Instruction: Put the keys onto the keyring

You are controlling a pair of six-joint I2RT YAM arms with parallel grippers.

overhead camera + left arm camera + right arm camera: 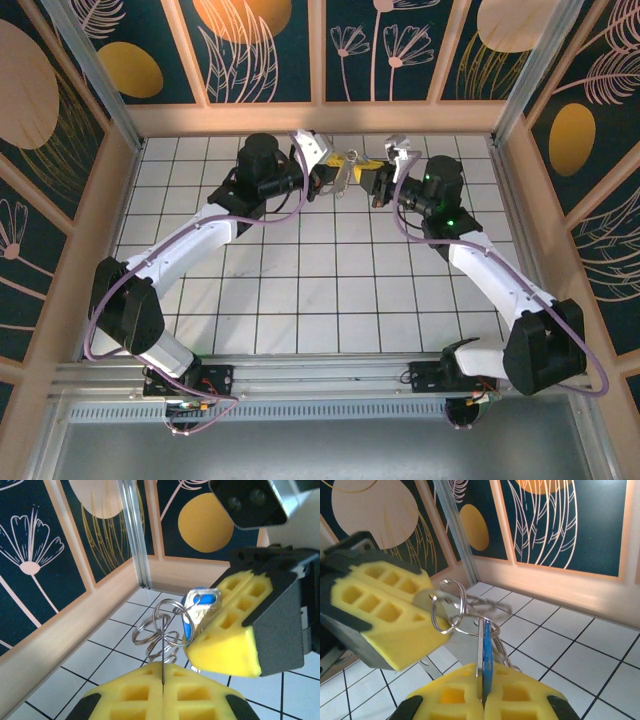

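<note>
Top external view: both arms reach to the far side of the white tiled surface (300, 300), where the left claw (333, 176) and the right claw (376, 183) face each other at close quarters, near the back wall. Left wrist view: the left claw's yellow pads (130, 695) are pressed together on a thin flat metal plate of the keyring (162, 635), which stands up from the seam between them as a cluster of silvery wire loops, held clear of the tiles. Right wrist view: the right claw's jaws are clamped on the key (485, 652), gripped edge-on with its blue head rising between the pads. Key and keyring meet in the gap between the two claws; the blue head lies against the loops, and one loop overlaps it. Whether that loop passes through the key's hole cannot be told from these views. Both items are off the surface, carried wholly by the claws.
</note>
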